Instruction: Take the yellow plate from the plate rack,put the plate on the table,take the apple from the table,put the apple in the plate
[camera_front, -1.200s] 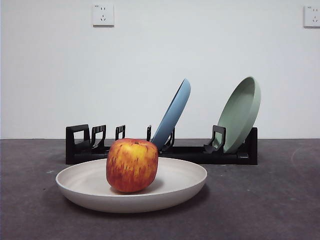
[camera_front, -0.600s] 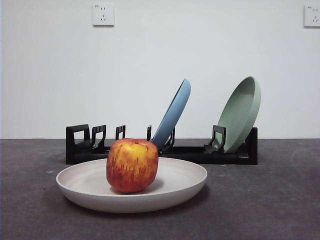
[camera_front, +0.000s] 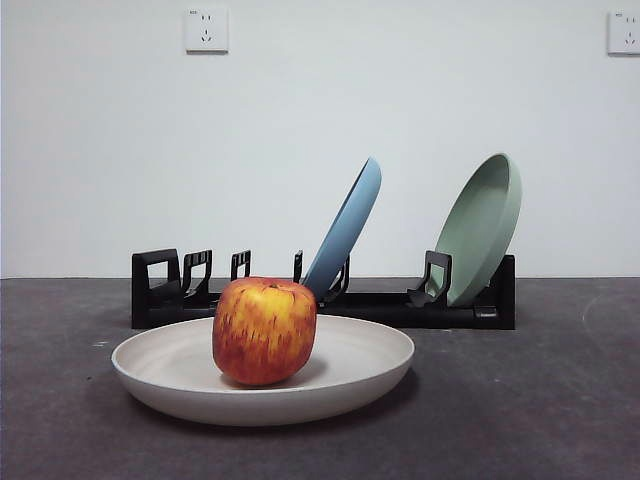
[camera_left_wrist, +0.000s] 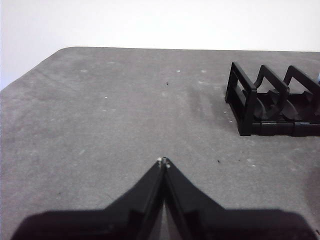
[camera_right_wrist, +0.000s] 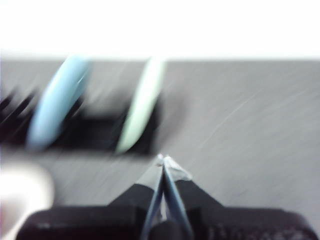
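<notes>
On the yellow plate (camera_front: 350, 375) sits the apple (camera_front: 264, 331); left gripper (camera_left_wrist: 163, 161) and right gripper (camera_right_wrist: 163, 160) jaws closed, empty.

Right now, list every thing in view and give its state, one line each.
yellow plate: flat on the table, out of the rack
apple: sitting in the yellow plate
plate rack: on the table, two plates slotted
blue plate: leaning in the rack
green plate: leaning in the rack
left hand: shut, empty
right hand: shut, empty
</notes>
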